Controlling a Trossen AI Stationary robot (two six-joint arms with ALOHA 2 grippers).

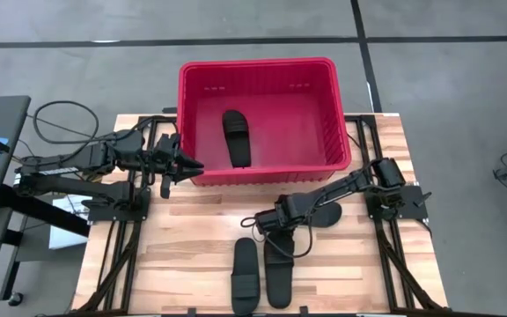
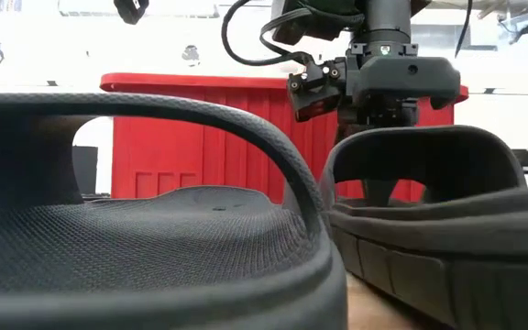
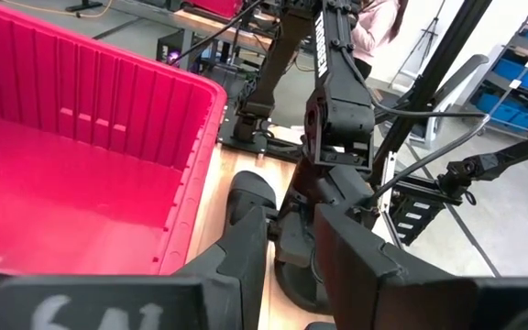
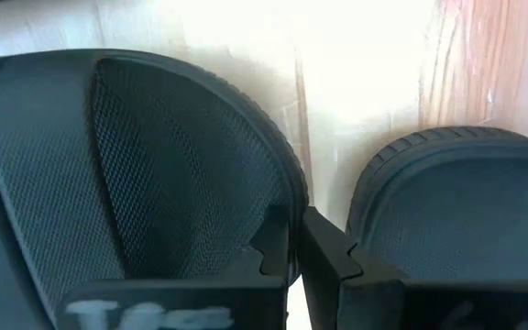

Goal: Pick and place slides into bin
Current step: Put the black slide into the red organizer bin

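While two matte black slides (image 1: 246, 276) (image 1: 279, 275) lie side by side at the worktop's (image 1: 192, 255) near edge, mesh-textured soles and wide straps showing, the right gripper (image 1: 263, 223) hovers close to them with jaws closed. Another slide (image 1: 327, 215) lies beneath that arm. Farther off, the left gripper (image 1: 186, 164), jaws partly apart and empty, hovers beside the red bin (image 1: 253, 75) holding the fourth slide (image 1: 236, 136).

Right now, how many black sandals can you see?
4. One sandal lies inside the red bin. Two lie side by side at the table's front edge. A fourth lies partly hidden under the right arm.
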